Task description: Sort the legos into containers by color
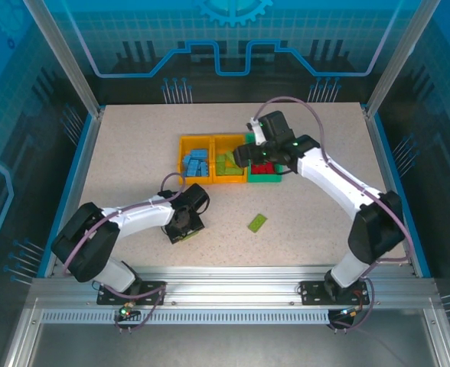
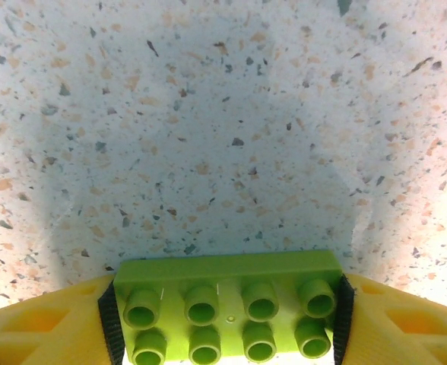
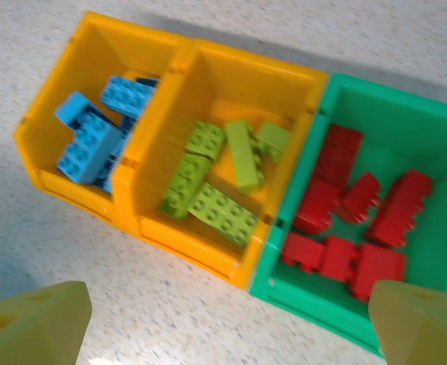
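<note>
The lime green brick (image 2: pixel 227 304) is a flat rectangular piece with eight round studs in two rows of four; it sits studs-up between the yellow fingers (image 2: pixel 41 327) of the left gripper (image 1: pixel 185 228), the black pads pressed against both of its short ends, so this gripper is clamped on it, low over the speckled table (image 1: pixel 133 153) in front of the left arm's base.

A second loose lime brick (image 1: pixel 257 222), also rectangular, lies flat and askew on the table between the two arms, well apart from the bins.

Three open bins stand joined in a row at mid-table; the left orange bin (image 3: pixel 71 76) holds blue bricks (image 3: pixel 87 141), at least three, piled too closely to count surely; the middle orange bin (image 3: pixel 231 72) holds five lime bricks (image 3: pixel 223 214), some square and some long; the green bin (image 3: pixel 406 114) holds red bricks (image 3: pixel 394 209), about seven, though the blur makes the count unsure.

The right gripper (image 3: pixel 227 304) hangs above the bins, its two yellow fingers (image 3: pixel 33 327) spread wide with nothing between them; it is released.
</note>
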Tool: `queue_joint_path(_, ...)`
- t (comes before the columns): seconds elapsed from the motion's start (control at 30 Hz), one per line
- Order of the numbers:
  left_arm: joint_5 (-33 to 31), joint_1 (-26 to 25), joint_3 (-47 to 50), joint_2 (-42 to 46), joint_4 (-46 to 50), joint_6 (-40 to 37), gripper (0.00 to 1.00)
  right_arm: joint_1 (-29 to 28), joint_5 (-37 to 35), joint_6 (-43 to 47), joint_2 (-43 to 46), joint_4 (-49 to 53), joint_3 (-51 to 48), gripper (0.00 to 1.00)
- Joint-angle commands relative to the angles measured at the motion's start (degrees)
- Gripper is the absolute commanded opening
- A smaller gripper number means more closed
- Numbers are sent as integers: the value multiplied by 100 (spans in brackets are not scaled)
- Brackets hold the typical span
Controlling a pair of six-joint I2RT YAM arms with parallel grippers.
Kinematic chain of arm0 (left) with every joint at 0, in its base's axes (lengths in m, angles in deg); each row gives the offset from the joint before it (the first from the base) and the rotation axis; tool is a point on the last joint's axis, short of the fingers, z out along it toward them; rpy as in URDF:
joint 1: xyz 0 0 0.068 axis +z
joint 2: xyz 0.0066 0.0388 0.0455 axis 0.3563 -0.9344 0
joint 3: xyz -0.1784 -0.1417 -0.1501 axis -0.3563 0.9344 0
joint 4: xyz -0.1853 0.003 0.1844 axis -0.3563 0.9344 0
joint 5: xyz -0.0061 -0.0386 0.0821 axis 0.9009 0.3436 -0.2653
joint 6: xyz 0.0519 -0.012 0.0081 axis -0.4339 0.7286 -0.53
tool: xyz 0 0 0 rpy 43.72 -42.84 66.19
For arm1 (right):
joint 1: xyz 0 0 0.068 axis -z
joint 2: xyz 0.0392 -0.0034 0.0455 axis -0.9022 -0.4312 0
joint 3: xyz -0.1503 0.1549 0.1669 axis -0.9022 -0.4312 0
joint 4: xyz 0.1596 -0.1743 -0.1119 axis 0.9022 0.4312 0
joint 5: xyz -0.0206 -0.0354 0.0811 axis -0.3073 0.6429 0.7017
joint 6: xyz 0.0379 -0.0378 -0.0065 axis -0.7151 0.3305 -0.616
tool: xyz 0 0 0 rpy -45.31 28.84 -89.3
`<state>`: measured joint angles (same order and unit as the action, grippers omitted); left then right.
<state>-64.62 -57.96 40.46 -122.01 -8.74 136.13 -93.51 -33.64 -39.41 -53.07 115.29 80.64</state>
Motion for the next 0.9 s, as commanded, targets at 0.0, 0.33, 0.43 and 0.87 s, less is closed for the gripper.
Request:
queue_joint_path(0.0,395,-44,191,-515,-992,57,63,230,-111,-123,467,-256,-537,96)
queue_joint_path(0.33,145,-45,-734,-475,-406,-561,64,283,12,-149,1031,-153,-1789,95)
queue_joint_path(0.43,25,-38,-1501,-655,-96,-1036,65,198,481,-260,1270,-667,-2458,95)
queue_joint_path(0.87,220,601,-5307,-2715,590,-2465,66,-767,448,-9,1278,-740,-3464,97)
